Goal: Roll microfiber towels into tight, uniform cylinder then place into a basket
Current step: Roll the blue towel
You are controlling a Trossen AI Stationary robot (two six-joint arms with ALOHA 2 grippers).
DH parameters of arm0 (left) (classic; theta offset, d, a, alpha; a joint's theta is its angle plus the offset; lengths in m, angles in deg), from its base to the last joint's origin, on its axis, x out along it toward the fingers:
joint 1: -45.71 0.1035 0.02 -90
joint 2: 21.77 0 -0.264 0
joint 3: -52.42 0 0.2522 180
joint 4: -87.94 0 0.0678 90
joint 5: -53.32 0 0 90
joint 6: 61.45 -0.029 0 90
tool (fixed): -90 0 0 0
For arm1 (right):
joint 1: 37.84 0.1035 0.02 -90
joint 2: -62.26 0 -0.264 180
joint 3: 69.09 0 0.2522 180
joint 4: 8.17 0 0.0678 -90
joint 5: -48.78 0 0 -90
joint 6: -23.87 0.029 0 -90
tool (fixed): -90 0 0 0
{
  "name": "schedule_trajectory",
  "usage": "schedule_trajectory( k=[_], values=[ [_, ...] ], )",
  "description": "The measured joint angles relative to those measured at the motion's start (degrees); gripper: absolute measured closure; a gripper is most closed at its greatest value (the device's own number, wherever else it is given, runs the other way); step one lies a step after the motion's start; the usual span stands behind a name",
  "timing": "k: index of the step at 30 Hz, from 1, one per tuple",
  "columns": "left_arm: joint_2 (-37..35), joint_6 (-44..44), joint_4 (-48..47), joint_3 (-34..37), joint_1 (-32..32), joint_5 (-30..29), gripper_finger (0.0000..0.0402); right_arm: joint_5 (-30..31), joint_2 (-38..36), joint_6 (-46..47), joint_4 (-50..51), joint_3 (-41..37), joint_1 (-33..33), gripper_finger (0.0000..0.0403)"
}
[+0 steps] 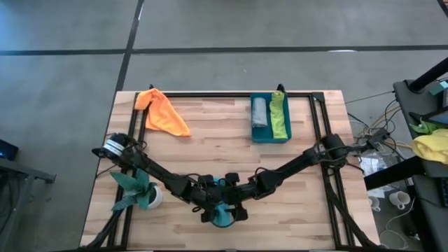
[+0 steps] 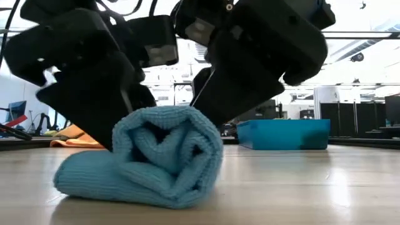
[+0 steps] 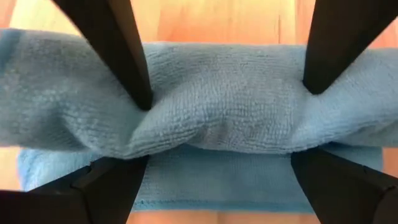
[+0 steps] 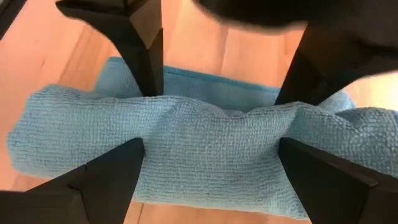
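Turquoise microfiber towel [image 2: 147, 159] part-rolled under left pincer [image 3: 224, 99] and right pincer [image 4: 217, 93], both spread wide, pressing roll. Grey, lime rolls in teal plastic basket [image 1: 269, 138]; orange cloth [image 1: 162, 112] unrolled.

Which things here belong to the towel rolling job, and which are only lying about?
Belong to the job:
- blue towel, half rolled, pressed by the left claw and the right claw, both spread wide
- orange towel
- grey towel and green towel, in the basket

Lying about:
- plant
- yellow cloth heap
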Motion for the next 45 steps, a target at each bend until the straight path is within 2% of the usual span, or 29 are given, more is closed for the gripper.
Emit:
schedule_trajectory(
  k=[8, 17, 24, 31, 34, 39, 45],
  values=[
    [-6.5, 1.8, -5.5, 0.0, -2.6, -2.4, 0.0025, 1.1, 1.7, 4.2, -1.0, -0.9, -0.7, 0.0033],
    [-7.2, 5.3, -3.6, 1.4, -7.3, -11.0, 0.0025, 1.6, 1.6, 8.1, -1.8, -1.3, -1.4, 0.0033],
    [-4.8, 9.4, -2.4, 5.4, -8.3, -10.5, 0.0025, 1.9, 1.5, 10.2, -1.8, -1.0, -1.4, 0.0033],
    [-0.7, 9.1, 6.2, 5.2, -8.9, -6.7, 0.0025, 3.0, 1.5, 12.4, -1.7, 0.0, -2.2, 0.0033],
    [-0.2, 10.0, 5.6, 4.5, -9.4, -6.9, 0.0025, 3.1, 1.5, 11.9, -1.8, -0.6, -2.3, 0.0033],
    [-3.0, 10.6, -2.0, 3.2, -9.5, -6.1, 0.0025, 3.0, 1.4, 10.8, -1.6, -1.4, -2.3, 0.0033],
    [-6.7, 9.4, -1.2, 3.0, -8.7, -13.7, 0.0025, 2.1, 1.4, 8.0, -1.2, -1.3, -1.6, 0.0033]
  ],
)
